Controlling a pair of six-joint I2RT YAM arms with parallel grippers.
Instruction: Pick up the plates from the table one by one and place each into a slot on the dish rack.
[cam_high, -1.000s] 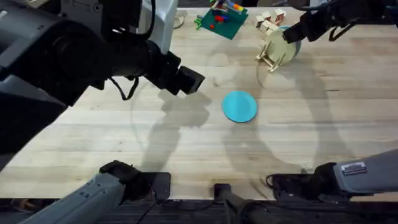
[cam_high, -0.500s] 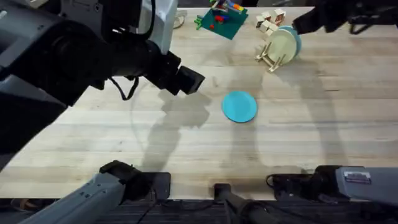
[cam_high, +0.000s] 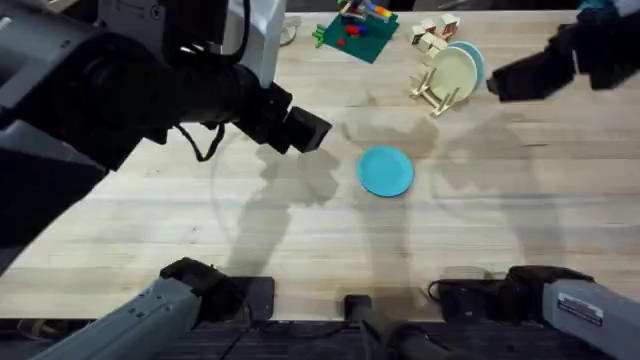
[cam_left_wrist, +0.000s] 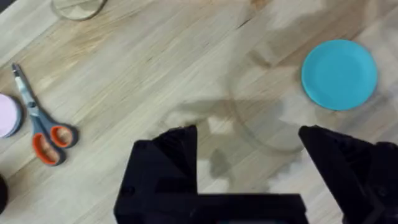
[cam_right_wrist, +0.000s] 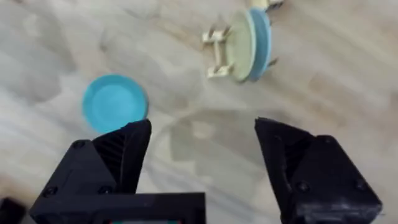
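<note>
- At the table's far right edge, the right gripper (cam_high: 497, 82) hangs with its jaws spread wide and nothing between them; a second ago it was at the dish rack (cam_high: 432, 88), and it has since drawn back to the right, clear of it.
- Just beside that gripper, the cream plate (cam_high: 452, 73) stands on edge in a slot of the rack, with a paler sky-blue plate (cam_high: 474, 60) upright directly behind it. I judge the cream plate placed and released, so two of the three plates are done.
- Nearer the middle of the table (cam_high: 300, 230), the cyan plate (cam_high: 385, 171) lies flat, well apart from the rack and untouched. It is the plate left to fetch.
- Left of the cyan plate, the left gripper (cam_high: 312, 128) hovers above the wood, its jaws wide apart and empty; it has not shifted over the last second.
- Scissors (cam_left_wrist: 42, 124) with orange handles and a small pink dish (cam_left_wrist: 9, 116) lie in the left wrist view, apart from the work.
- No brand, label or writing can be read on the plates or rack; a white sticker on the right arm near its base is illegible.
</note>
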